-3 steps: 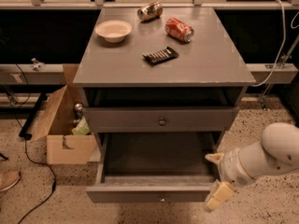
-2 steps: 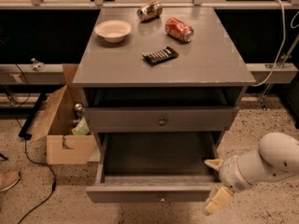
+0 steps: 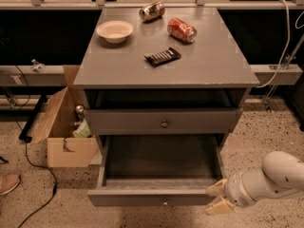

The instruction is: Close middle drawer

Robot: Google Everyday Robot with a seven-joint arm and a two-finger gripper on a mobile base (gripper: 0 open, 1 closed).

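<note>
The middle drawer [image 3: 160, 197] is pulled far out of the grey cabinet [image 3: 166, 65]. Its bare grey inside shows, and a tiny knob sits at the centre of its plain front near the bottom of the view. My gripper [image 3: 219, 197] is at the lower right, just beside the right end of the drawer front, pointing left. Its two tan fingers [image 3: 216, 188] stand apart, one above the other, holding nothing. The white arm [image 3: 275, 175] reaches in from the right edge.
Above the open drawer is a closed front with a brass knob [image 3: 164, 124]. On the cabinet top lie a white bowl [image 3: 114, 31], two cans [image 3: 181, 29] and a dark snack bar [image 3: 162, 56]. An open cardboard box [image 3: 66, 127] stands on the floor at left, with cables nearby.
The arm and gripper have sunk a little lower beside the drawer's right front corner. The drawer has not visibly moved.
</note>
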